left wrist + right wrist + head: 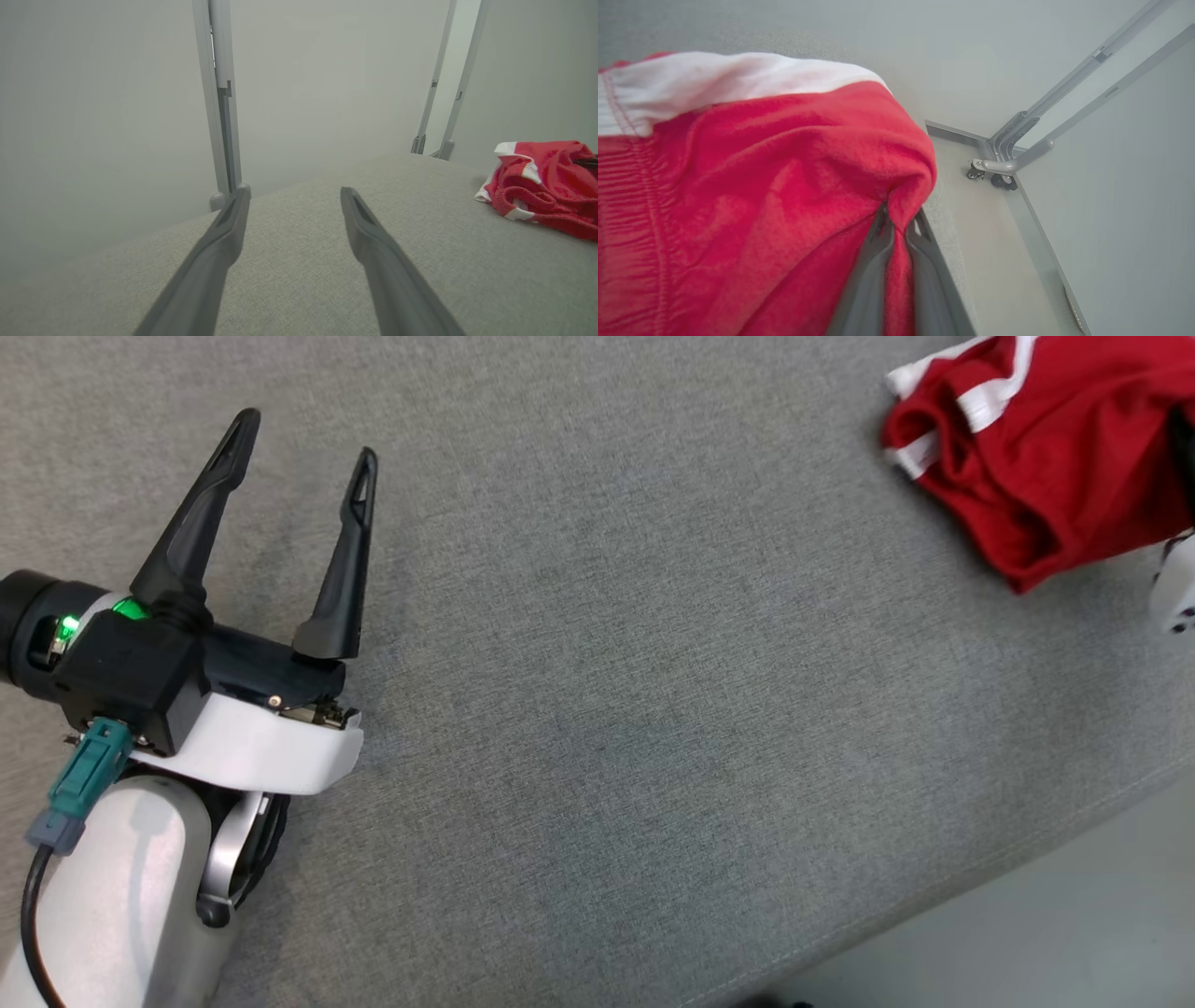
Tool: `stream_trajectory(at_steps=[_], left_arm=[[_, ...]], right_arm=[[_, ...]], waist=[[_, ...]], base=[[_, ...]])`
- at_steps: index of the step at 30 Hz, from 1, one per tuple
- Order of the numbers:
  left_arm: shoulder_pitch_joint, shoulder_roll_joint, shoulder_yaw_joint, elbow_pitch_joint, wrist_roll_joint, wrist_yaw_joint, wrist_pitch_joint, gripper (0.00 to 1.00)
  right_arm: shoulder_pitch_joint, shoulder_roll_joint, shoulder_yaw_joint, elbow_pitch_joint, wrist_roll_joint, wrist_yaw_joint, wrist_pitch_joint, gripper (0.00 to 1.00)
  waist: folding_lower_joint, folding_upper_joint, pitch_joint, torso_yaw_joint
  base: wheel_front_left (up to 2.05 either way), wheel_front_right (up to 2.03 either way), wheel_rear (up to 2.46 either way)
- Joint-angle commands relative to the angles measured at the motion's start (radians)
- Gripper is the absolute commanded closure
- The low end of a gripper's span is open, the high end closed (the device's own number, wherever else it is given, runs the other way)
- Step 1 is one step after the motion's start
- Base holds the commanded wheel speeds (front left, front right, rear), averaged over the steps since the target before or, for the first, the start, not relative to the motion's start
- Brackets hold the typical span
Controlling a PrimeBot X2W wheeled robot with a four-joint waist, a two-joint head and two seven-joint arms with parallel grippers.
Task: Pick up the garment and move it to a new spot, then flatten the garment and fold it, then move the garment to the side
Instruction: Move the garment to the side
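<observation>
Red garment (1055, 457) with white trim, bunched, at grey surface's far right edge.

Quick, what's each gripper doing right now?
Left gripper: open, holding nothing.
Right gripper: shut on the red garment.

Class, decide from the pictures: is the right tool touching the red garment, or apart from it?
Touching. The right wrist view shows the right tool shut on a fold of the red garment, cloth pinched inside it.
</observation>
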Motion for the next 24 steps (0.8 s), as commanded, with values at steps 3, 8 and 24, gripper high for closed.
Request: stream_trajectory(at_steps=[3, 8, 24], left_arm=[[-0.036, 0.012, -0.008, -0.01, 0.008, -0.01, 0.009, 0.0], [-0.043, 0.01, -0.012, -0.005, 0.01, -0.004, 0.004, 0.0], [0.091, -0.027, 0.025, 0.089, -0.056, 0.049, -0.082, 0.0]], right_arm=[[-0.027, 0.004, -0.071, 0.056, -0.039, -0.001, -0.004, 0.75], [-0.039, 0.024, -0.144, 0.116, -0.066, -0.001, -0.005, 0.0], [0.235, 0.093, -0.46, -0.229, -0.063, -0.001, -0.005, 0.0]], waist=[[0.0, 0.0, 0.04, 0.006], [0.0, 0.0, 0.044, 0.02], [0.0, 0.0, -0.152, 0.058]], base=[[0.0, 0.0, 0.0], [0.0, 0.0, 0.0], [0.0, 0.0, 0.0]])
